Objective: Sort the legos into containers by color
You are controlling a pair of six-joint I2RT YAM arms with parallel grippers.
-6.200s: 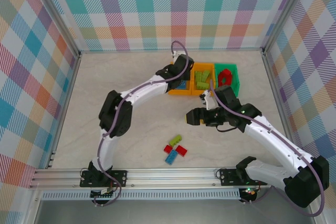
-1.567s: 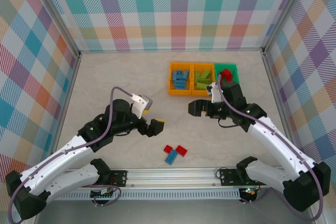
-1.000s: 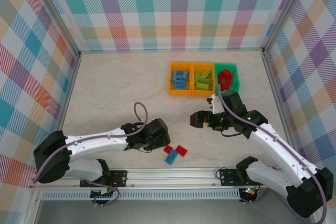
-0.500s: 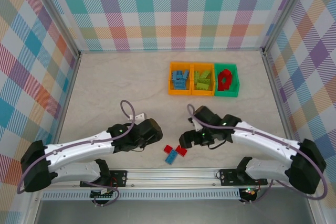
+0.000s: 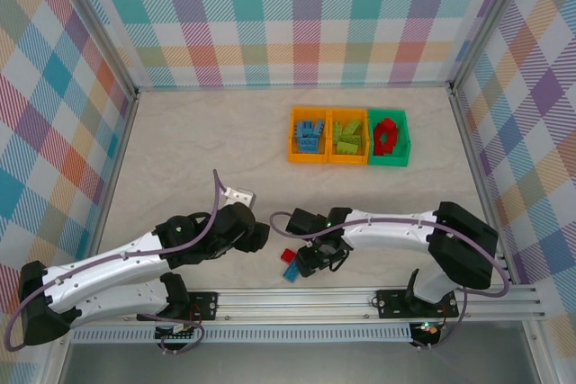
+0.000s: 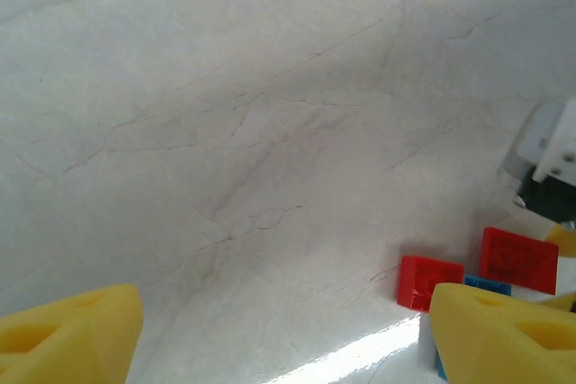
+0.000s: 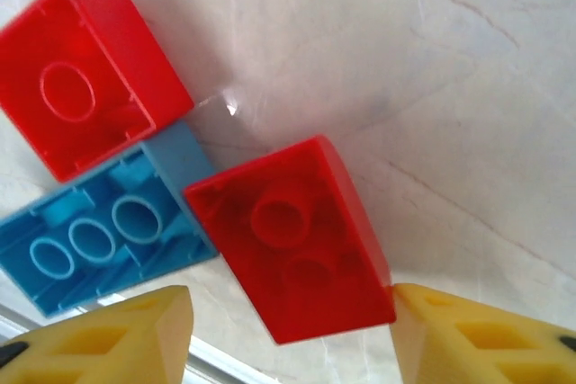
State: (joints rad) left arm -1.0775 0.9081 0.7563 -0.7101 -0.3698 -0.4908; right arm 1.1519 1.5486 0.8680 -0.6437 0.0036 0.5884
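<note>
Three loose legos lie near the front edge: a red lego, a blue lego and a second red lego. In the right wrist view my right gripper straddles that second red lego; the right finger touches its corner, while the left finger stands a little apart from it. In the top view the right gripper covers this lego. My left gripper hovers just left of the group, open and holding nothing, its fingertips wide apart. The red legos sit to its right.
Three containers stand in a row at the back: an orange bin with blue legos, an orange bin with green ones, and a green bin with red ones. The metal rail runs close in front of the loose legos.
My right gripper has dropped left onto the loose legos and its jaws have narrowed around a red one. The left gripper has opened wider and moved from the blue legos' bin to the left of the group.
</note>
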